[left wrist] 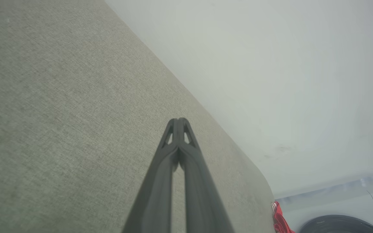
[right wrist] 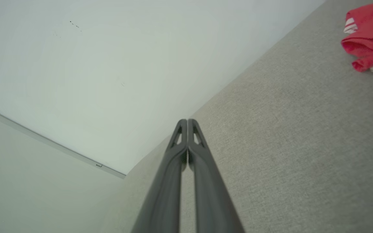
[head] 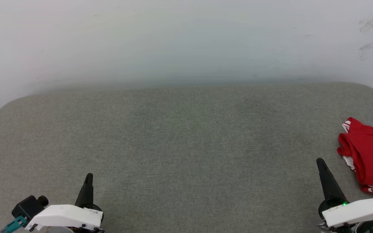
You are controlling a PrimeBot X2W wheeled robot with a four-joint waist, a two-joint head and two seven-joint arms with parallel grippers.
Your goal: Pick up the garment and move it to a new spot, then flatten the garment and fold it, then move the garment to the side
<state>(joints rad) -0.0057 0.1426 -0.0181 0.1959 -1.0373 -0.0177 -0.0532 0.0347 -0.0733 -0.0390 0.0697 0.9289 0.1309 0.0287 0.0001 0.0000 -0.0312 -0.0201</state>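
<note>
- garment (head: 367,152) lies on the padded surface (head: 186,145), at its far right edge, and the head view's border cuts part of it off
- wall (head: 186,38) stands directly behind the surface, along the whole back edge
- right gripper (head: 320,160) is over the front right of the surface, just left of the garment, with its tips apart from it
- left gripper (head: 89,176) is over the front left, well apart from the garment
- both grippers point toward the wall, with open surface between them
- in the right wrist view, the garment lies ahead and off to the right of the fingers

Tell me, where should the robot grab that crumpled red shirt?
Probably the raised, bunched fold on the left edge of the crumpled red jersey shirt, approached from the left by the right end effector once opened: that fold sticks up nearest it.
</note>
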